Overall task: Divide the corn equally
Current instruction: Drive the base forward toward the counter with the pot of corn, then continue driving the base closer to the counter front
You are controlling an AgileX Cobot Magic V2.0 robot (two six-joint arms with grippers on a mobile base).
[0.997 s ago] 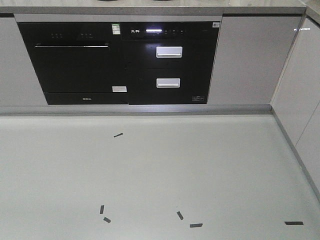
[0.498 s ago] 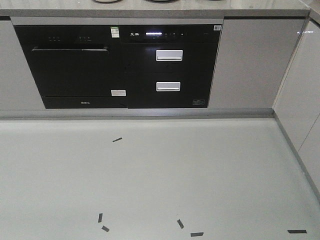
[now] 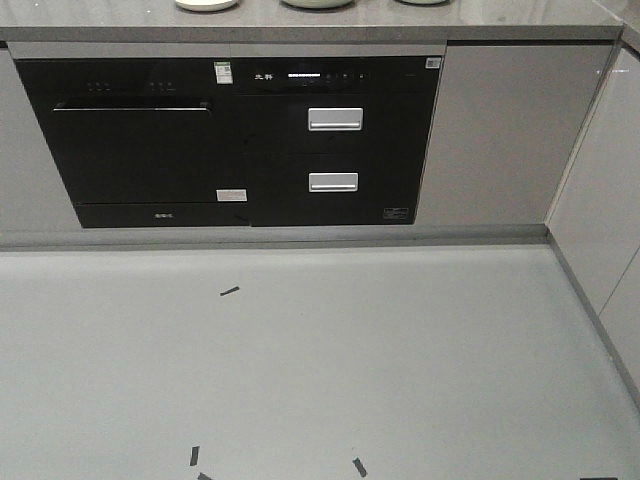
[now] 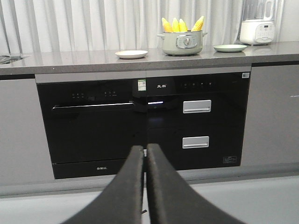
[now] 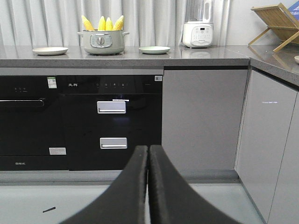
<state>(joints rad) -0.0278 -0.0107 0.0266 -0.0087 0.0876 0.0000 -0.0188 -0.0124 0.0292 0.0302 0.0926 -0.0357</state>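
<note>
The corn (image 4: 182,24) stands tips-up in a pot (image 4: 182,44) on the counter (image 4: 70,60), well ahead of and above both arms, rightward of the left gripper (image 4: 145,148) and leftward of the right gripper (image 5: 148,148), both closed and empty, neither clearly nearer.

On the grey stone countertop (image 4: 70,58), you have a bare stretch at the upper left of the left wrist view, beside the round white plate (image 4: 131,54). Further right, only narrow gaps part the pale green pot (image 4: 181,44), crowded with upright yellow corn cobs (image 4: 175,24), the flat green plate (image 4: 230,47) and the white blender (image 4: 257,28). A slatted wooden rack (image 5: 268,7) occupies the upper right corner of the right wrist view.
</note>
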